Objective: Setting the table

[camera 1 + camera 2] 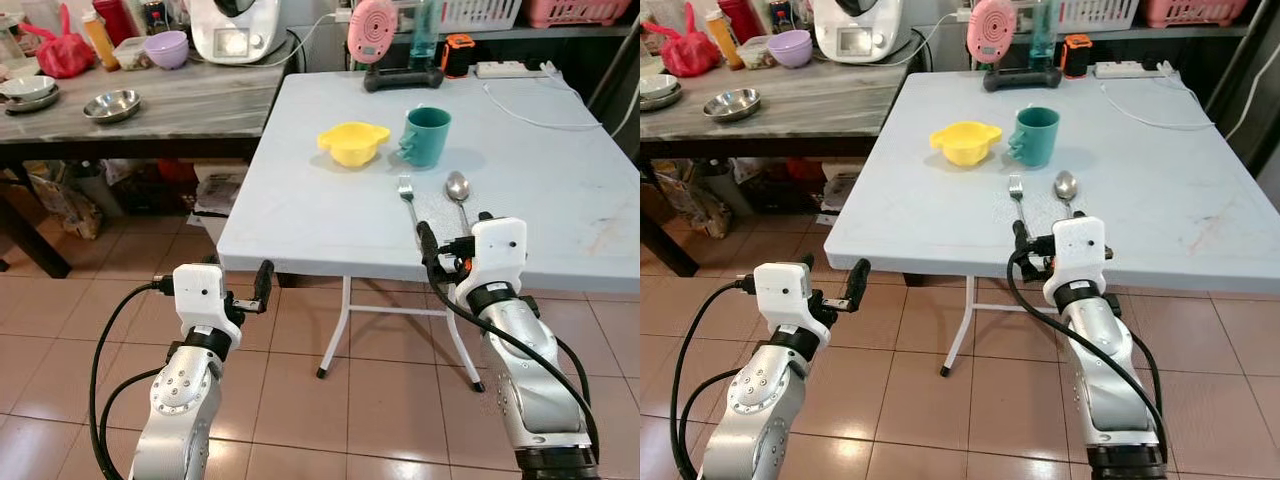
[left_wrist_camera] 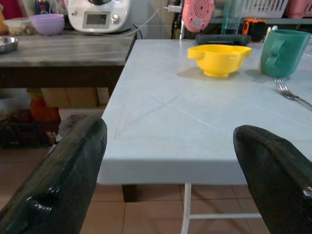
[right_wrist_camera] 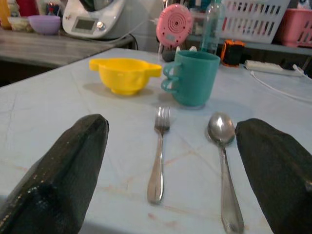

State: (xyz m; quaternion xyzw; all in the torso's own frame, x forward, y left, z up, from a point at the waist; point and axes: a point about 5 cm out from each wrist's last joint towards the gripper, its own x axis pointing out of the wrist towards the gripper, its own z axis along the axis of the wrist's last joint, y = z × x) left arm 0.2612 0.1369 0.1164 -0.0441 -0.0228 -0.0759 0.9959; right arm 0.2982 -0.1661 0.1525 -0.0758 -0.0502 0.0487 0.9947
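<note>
A yellow bowl and a teal mug stand side by side near the middle of the pale blue table. In front of the mug lie a fork and a spoon, parallel, handles toward me. My right gripper hovers at the table's near edge just short of their handles, open, nothing between its fingers. In the right wrist view the fork and spoon lie between them. My left gripper is open and empty, just above and in front of the table's near left corner.
A grey-topped side table stands to the left with steel bowls, a purple bowl and a white appliance. At the pale table's back are a pink round device, a power strip and a cable. Tiled floor lies below.
</note>
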